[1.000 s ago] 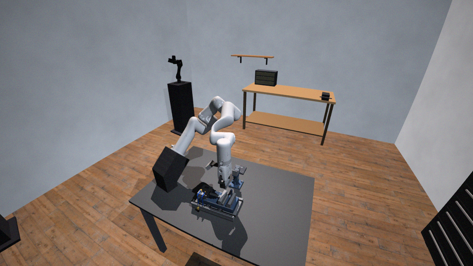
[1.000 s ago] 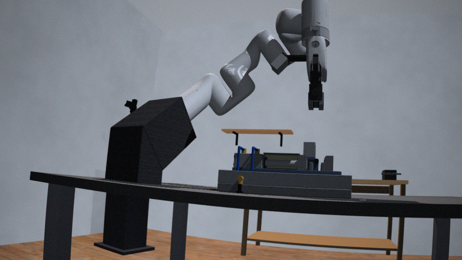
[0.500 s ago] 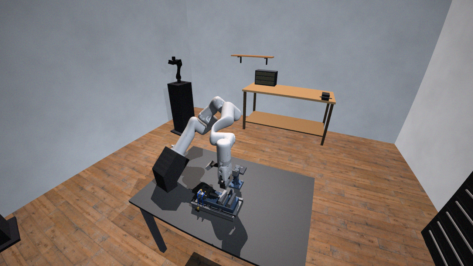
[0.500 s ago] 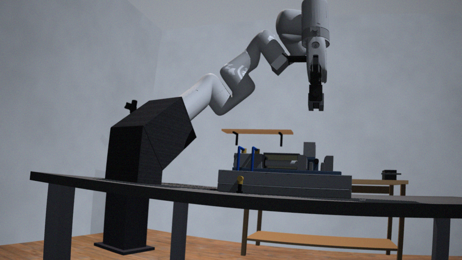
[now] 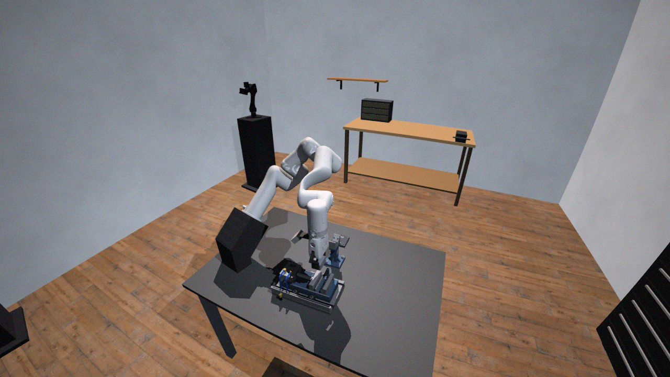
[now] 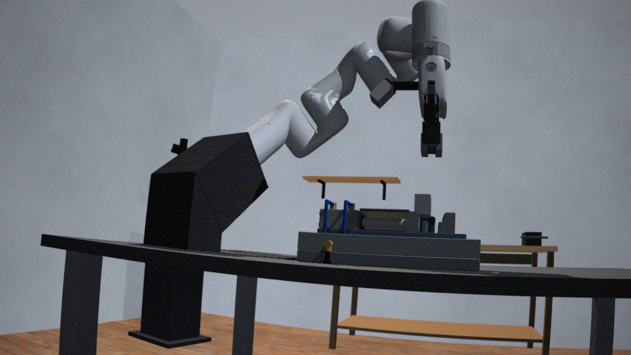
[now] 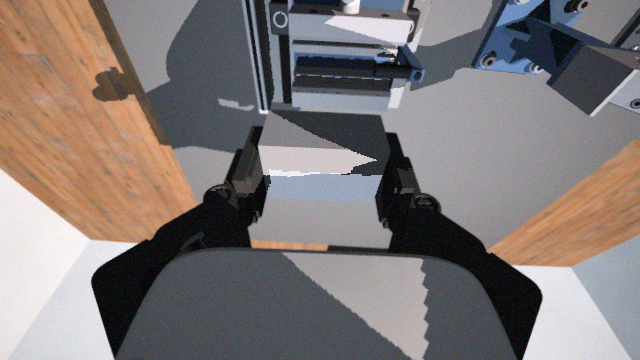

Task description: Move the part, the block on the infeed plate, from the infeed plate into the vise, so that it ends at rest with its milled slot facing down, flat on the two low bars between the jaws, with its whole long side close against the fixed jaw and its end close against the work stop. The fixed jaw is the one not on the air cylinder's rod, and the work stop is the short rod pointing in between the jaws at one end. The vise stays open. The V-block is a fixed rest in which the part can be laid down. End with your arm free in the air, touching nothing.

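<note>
My gripper (image 7: 323, 149) is shut on the part (image 7: 322, 150), a grey block held between the two black fingers. In the side view the gripper (image 6: 431, 148) hangs high above the vise (image 6: 388, 225), pointing down; the part shows there as a small grey piece at the fingertips. In the overhead view the gripper (image 5: 316, 262) is over the vise's far end. The vise (image 7: 345, 60) lies below at the top of the wrist view, jaws open, with the work stop (image 7: 405, 72) at its right. The slot's side cannot be told.
A blue V-block (image 7: 545, 45) with a grey infeed plate stands right of the vise in the wrist view, behind it in the overhead view (image 5: 336, 251). The arm's black base (image 5: 239, 239) sits at the table's left. Blue hoses (image 6: 335, 214) and the air cylinder are at the vise's left end.
</note>
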`<move>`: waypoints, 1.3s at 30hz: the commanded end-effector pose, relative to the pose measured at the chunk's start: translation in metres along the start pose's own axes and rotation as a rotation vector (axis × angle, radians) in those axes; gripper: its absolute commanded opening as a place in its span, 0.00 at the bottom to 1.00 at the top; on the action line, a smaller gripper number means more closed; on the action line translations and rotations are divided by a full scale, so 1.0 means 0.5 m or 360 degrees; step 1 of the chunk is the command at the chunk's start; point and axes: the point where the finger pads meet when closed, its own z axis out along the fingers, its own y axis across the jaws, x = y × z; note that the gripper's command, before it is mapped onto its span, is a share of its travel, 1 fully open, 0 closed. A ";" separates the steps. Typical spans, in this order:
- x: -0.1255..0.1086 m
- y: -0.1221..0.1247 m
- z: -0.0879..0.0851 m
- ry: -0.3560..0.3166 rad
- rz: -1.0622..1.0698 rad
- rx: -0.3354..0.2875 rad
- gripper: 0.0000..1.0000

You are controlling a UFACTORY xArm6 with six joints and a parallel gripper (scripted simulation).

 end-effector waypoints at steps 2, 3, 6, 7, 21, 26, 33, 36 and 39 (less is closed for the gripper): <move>-0.003 -0.001 0.016 -0.0005 -0.0002 0.0004 0.00; -0.003 -0.001 0.016 -0.0005 -0.0002 0.0004 0.00; -0.003 -0.001 0.023 -0.0005 -0.0002 0.0004 0.00; -0.003 -0.001 0.027 -0.0005 -0.0002 0.0004 0.00; -0.004 -0.002 0.074 -0.0005 -0.0002 0.0004 0.00; -0.005 -0.002 0.093 -0.0005 -0.0002 0.0004 0.00; -0.005 -0.003 0.117 -0.0005 -0.0002 0.0004 0.00; -0.006 -0.003 0.125 -0.0005 -0.0002 0.0004 0.00; -0.006 -0.003 0.128 -0.0005 -0.0002 0.0004 0.00</move>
